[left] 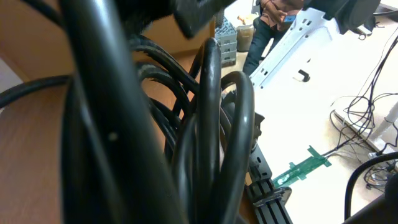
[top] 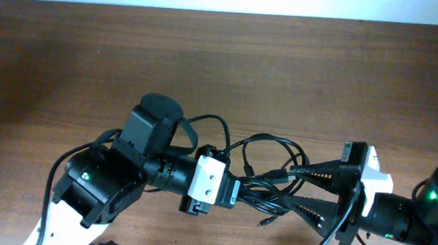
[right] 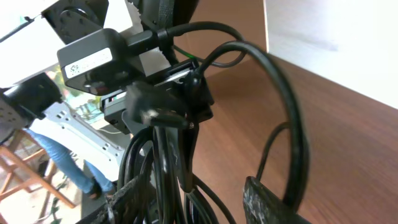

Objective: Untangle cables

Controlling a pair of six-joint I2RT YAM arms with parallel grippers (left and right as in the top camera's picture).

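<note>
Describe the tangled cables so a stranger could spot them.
On the brown wooden table, find where the left gripper and right gripper meet. The cables are the thin black loops between them, thinner than the arms' own cords.

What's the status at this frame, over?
Left gripper shut on cables, one tangled bundle. Right gripper open, straddling it. No obstruction seen.

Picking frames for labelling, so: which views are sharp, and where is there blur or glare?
Overhead: sharp and evenly lit, cables plain against the table. Left wrist: cables crowd the lens, too near and blurred, and the right side washes out bright. Right wrist: nearest cables soft, white wall overexposed.
</note>
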